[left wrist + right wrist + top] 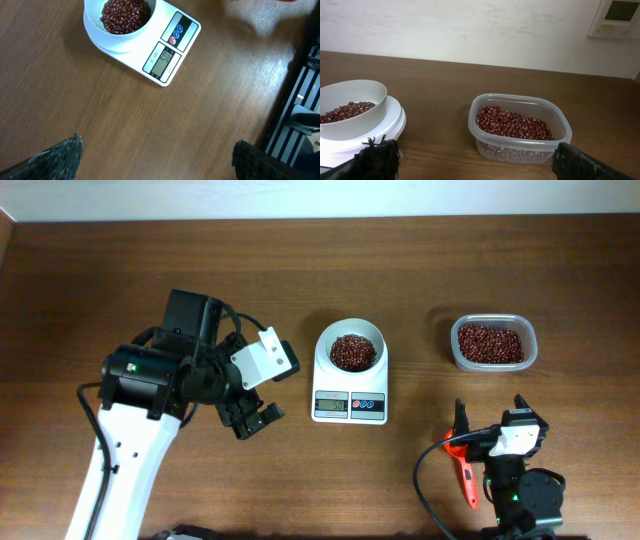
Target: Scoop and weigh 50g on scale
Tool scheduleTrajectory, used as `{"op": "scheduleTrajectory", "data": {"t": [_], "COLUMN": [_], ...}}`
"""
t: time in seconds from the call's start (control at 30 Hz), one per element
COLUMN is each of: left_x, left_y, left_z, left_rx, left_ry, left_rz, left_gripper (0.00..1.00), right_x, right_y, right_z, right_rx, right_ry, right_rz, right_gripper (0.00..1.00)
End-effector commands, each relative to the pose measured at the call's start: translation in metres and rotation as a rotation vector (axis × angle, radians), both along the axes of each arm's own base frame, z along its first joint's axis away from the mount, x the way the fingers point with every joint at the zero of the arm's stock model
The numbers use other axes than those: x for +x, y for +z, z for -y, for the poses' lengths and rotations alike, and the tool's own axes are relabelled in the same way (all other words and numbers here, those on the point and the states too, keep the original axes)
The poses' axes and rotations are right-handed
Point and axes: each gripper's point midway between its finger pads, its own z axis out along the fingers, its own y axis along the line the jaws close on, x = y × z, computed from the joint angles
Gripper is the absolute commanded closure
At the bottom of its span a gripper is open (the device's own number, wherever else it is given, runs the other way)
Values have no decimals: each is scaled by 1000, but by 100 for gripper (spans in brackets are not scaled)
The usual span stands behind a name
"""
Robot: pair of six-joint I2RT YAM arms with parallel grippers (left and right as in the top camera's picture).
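Scale (350,383) sits mid-table (200,270), bowl (351,326) on top, partly filled with beans (352,352). Tub (493,318) of beans is to its right, apart. Left gripper (255,418) hovers left of the scale, fingers spread, empty. Right gripper (491,415) sits below the tub, fingers also released, nothing held. Red scoop (466,475) lies on the table just beside the right arm. Display (162,61) looks near target, digits blurry. Likely step: confirm weight. Do it well: keep both arms off the scale and table, let the reading settle. If short, grasp the scoop by its handle and add tiny amounts over the bowl centre.
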Motion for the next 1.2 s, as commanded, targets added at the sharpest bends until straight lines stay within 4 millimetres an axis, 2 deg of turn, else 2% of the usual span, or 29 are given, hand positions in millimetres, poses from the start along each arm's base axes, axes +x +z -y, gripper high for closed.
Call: {"op": "scheduleTrajectory", "data": {"t": [0.0, 1.0, 1.13, 1.17], "left_x": [-2, -3, -19, -30], "left_y": [3, 3, -3, -6], "left_z": [-1, -1, -5, -7], "left_rx": [-4, -4, 13, 23], "left_ry": [-4, -4, -4, -4], "left_rz": [15, 12, -64, -110], "left_gripper": [1, 1, 1, 1], "right_x": [0, 0, 0, 0], "right_y": [-3, -3, -3, -3], "right_z": [1, 1, 1, 1], "right_rx": [5, 5, 5, 5], "right_ry": [-2, -2, -2, -2], "right_rz": [2, 3, 3, 3], "right_gripper": [1, 1, 1, 1]}}
